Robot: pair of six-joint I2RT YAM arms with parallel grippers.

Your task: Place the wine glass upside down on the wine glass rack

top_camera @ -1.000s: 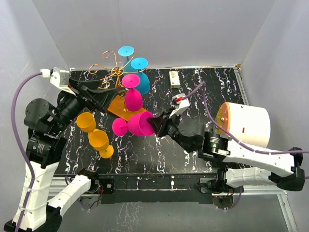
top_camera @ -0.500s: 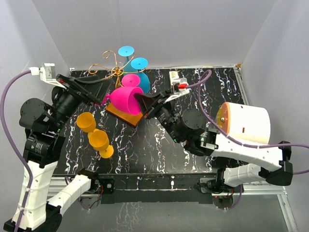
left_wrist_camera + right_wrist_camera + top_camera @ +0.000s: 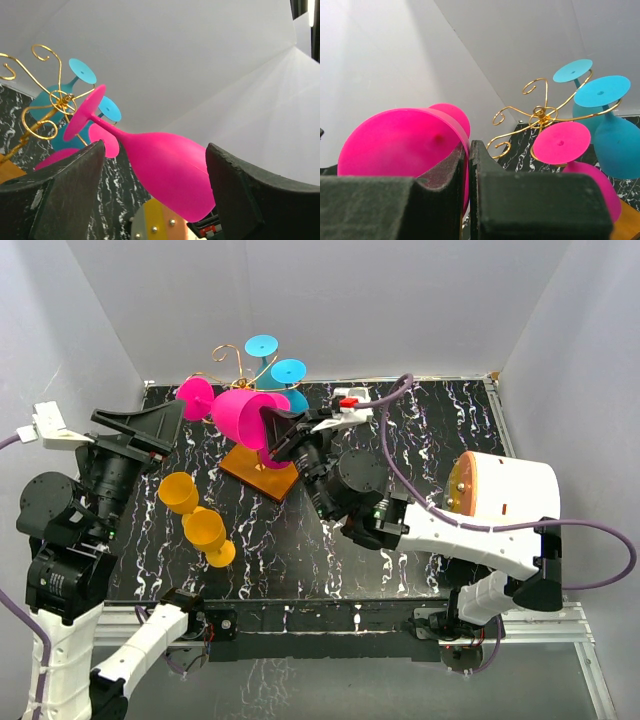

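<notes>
Wine glass looked like light, stiff plastic — smooth, so probably slippery. Your right gripper was pinched on its rim, holding it tilted in the air just beside the wine glass rack. Your left gripper hung spread wide and empty near the foot. I'd say the bowl wall was the right hold — stem needs to stay free for a loop.

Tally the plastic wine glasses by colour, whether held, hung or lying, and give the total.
Pink plastic wine glasses: 2, one held, one hung
Blue plastic wine glasses: 2
Orange plastic wine glasses: 2
Total: 6
</notes>
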